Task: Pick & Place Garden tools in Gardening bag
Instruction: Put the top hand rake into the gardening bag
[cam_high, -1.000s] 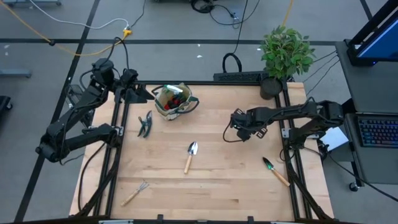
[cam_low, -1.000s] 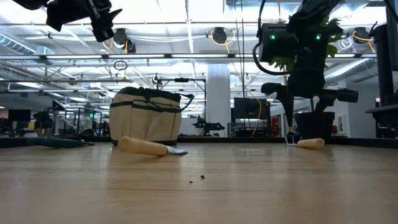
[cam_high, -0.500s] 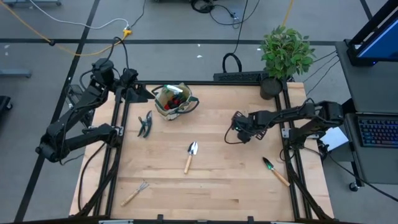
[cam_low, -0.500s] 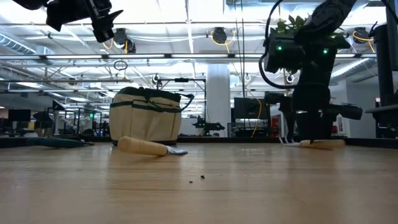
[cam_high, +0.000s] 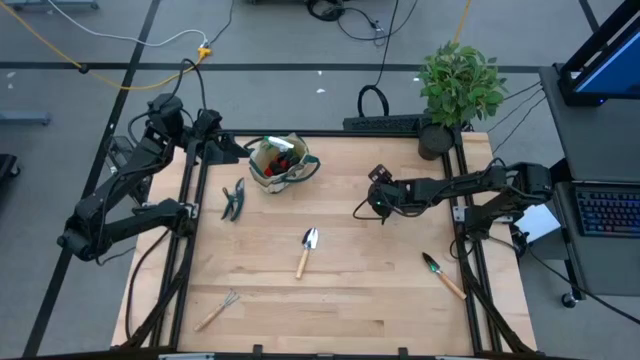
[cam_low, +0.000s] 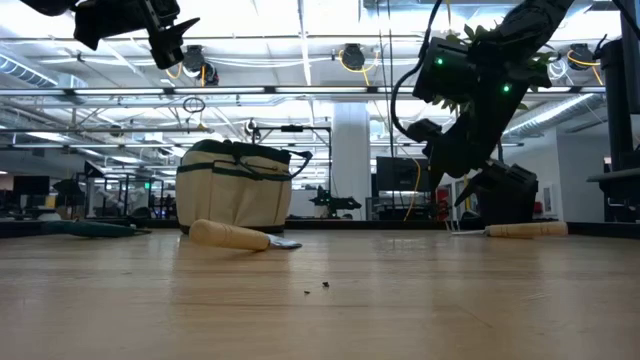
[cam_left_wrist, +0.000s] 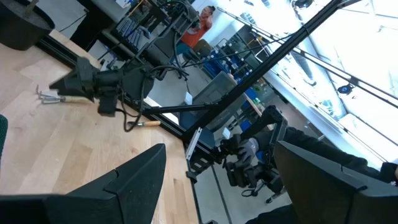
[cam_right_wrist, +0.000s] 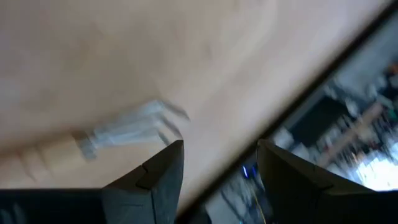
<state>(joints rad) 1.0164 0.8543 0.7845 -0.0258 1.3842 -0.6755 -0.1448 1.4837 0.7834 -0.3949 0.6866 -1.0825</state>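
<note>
The beige bag (cam_high: 298, 173) stands at the table's far left, with red and green things in it; it also shows in the low view (cam_low: 235, 190). On the table lie dark shears (cam_high: 233, 199), a silver trowel (cam_high: 306, 250), a green-bladed trowel (cam_high: 441, 272) and a rake (cam_high: 216, 310). A wooden-handled fork (cam_right_wrist: 118, 137) lies just below my right gripper (cam_high: 366, 203), mostly hidden by the arm in the high view; its handle (cam_low: 525, 229) shows in the low view. My right gripper (cam_right_wrist: 221, 171) is open and empty, tipped, above the table. My left gripper (cam_left_wrist: 217, 186) is open and empty, raised at the far left corner (cam_high: 222, 148).
A leafy potted plant (cam_high: 458, 85) stands at the table's far right corner. Black frame rails (cam_high: 190, 220) run along the table's left and right sides. Bare wood lies between the bag and my right gripper. A person in orange (cam_left_wrist: 200, 28) shows beyond the table.
My right gripper has tipped from pointing down to a slant, and gone toward the table's left and far edge. The fork's handle has turned and now looks longer in the low view; the fork stays on the table.
</note>
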